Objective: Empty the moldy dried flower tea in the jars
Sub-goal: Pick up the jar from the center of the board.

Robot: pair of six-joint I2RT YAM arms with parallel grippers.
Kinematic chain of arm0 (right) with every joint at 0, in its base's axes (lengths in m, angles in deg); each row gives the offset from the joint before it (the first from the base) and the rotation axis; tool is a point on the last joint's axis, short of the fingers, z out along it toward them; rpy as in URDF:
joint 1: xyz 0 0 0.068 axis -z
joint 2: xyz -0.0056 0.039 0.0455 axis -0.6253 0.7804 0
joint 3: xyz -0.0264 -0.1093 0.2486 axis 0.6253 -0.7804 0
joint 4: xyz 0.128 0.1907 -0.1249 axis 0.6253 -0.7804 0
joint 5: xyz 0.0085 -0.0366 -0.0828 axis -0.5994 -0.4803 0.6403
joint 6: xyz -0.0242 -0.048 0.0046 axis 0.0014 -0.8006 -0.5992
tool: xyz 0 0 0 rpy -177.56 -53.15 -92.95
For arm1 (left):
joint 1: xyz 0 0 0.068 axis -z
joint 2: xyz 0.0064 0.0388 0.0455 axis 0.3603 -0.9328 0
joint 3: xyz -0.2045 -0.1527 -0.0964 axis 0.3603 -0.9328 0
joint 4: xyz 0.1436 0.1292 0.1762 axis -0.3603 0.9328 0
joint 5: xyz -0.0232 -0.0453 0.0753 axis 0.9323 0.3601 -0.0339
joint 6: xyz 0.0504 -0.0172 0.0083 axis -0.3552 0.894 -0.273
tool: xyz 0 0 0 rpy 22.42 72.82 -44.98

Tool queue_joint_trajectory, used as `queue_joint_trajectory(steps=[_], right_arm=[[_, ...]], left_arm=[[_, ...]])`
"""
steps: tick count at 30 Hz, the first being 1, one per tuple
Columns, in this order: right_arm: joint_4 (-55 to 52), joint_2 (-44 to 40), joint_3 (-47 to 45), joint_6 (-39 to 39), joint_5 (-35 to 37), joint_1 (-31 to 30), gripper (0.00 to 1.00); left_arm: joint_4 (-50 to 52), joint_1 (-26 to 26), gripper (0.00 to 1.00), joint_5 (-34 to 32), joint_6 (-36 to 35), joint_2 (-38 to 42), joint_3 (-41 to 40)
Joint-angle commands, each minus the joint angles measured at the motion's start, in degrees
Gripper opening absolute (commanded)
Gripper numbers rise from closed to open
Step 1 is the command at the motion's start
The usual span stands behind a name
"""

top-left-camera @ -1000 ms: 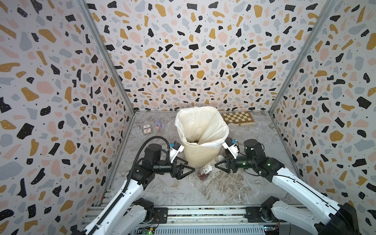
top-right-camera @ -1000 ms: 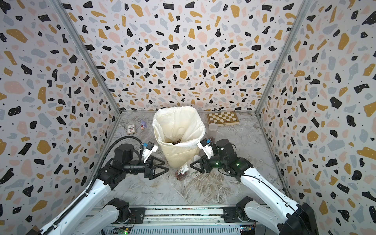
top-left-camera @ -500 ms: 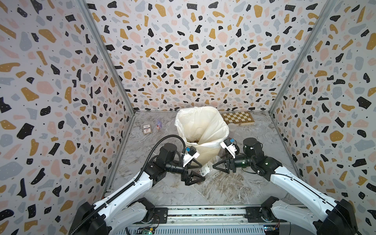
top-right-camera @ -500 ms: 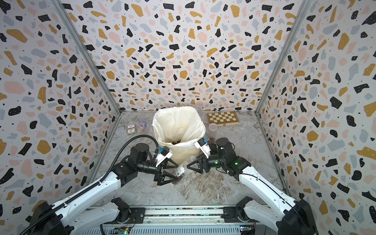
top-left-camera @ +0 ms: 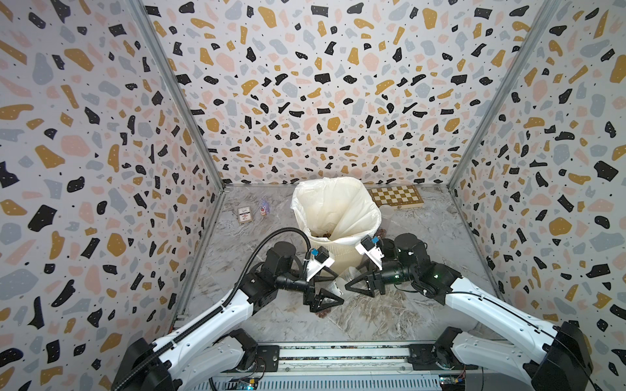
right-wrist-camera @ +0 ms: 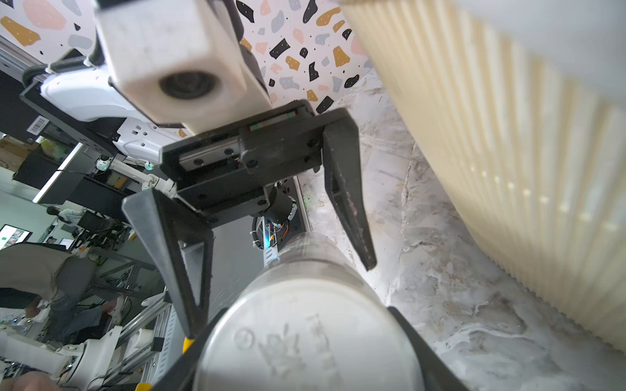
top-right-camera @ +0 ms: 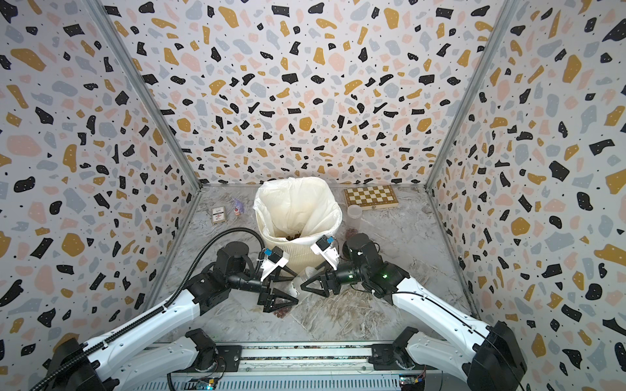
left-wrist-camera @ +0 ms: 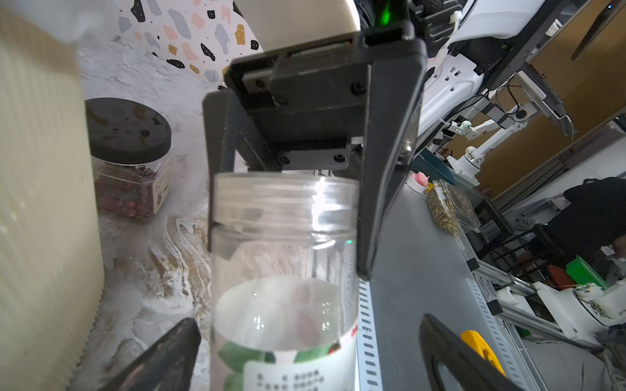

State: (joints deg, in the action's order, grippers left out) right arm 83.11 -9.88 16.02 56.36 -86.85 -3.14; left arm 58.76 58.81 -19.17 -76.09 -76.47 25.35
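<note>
Top view, jar: the clear-lidded jar (top-left-camera: pixel 337 286) lies sideways in front of the bin (top-left-camera: pixel 338 250), its long axis running from claw to claw.
Top view, claws: my right claw (top-left-camera: pixel 352 279) pinches the lid end. My left claw (top-left-camera: pixel 339 287), spread wide, straddles the other end.
Left wrist, gap: the label end sits between my left fingers (left-wrist-camera: pixel 162 359) and touches neither.
Left wrist, tea: moldy dried flower tea (left-wrist-camera: pixel 125 193) fills a black-lidded jar (left-wrist-camera: pixel 128 135) just beside the bin.
Right wrist, grip: my right fingers (right-wrist-camera: pixel 426 359) press on either side of the lid.

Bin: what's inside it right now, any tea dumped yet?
A white bag lines the bin. Deep down, a small patch of brown tea shows. The bag's folds cover the rest of the bottom, so the amount cannot be told.
</note>
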Motion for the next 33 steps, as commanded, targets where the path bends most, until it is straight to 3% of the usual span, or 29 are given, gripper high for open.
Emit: queue_joint_trajectory(steps=[1,10,15,27,33], right_arm=[[3.5,-1.7,3.8,-0.8,0.6,-0.1,0.61],[5.1,-2.1,4.6,-0.6,-2.6,-0.2,0.61],[4.8,-1.8,4.9,-0.9,-2.2,-0.2,0.61],[3.6,0.7,7.1,-2.0,-3.1,-0.1,0.62],[-0.9,3.2,9.5,-4.1,-2.2,0.2,0.74]], left_arm=[[-1.3,0.3,0.99,0.9,0.4,1.2,-1.7],[-4.1,0.3,0.94,-1.1,1.9,0.4,-2.3],[-4.1,0.4,0.79,-1.0,1.4,-0.9,-1.0],[-1.1,0.3,0.61,-3.6,-2.2,0.8,-0.5],[-2.1,0.4,0.59,-3.9,-2.0,1.2,-1.1]])
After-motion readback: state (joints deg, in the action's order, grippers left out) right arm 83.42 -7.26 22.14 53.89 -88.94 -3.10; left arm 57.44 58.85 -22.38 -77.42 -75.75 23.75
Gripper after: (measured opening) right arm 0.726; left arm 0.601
